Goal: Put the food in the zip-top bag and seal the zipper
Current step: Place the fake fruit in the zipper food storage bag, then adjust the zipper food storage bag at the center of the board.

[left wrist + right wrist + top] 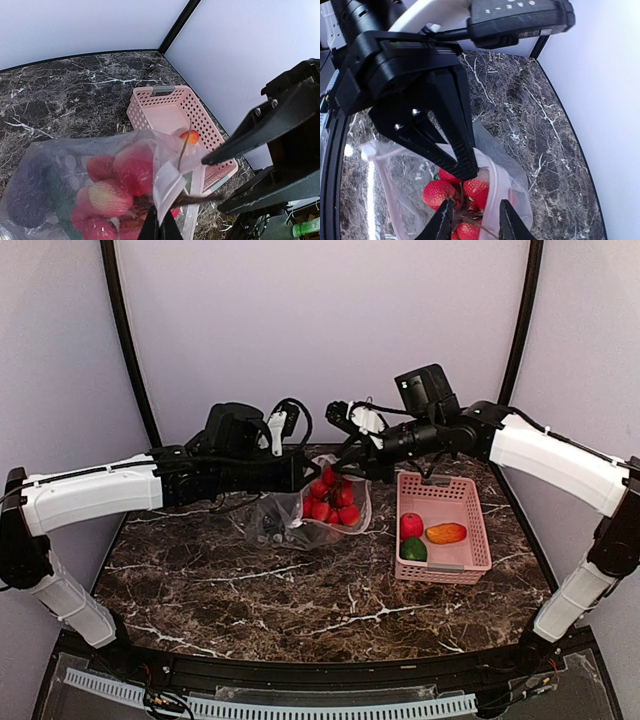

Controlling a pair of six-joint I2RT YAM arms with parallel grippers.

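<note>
The clear zip-top bag hangs open over the table, and my left gripper is shut on its top edge. Inside it lies a red fruit bunch with a brown stem, beside a dark purple eggplant. My right gripper hangs over the bag's mouth with its jaws open, the bunch's stem between them. The pale zipper strip runs round the mouth. A round red fruit, an orange piece and a green pepper lie in the basket.
The pink slotted basket stands on the marble table just right of the bag. Black frame posts and pale walls close in the back. The two arms meet above the bag at the table's far middle.
</note>
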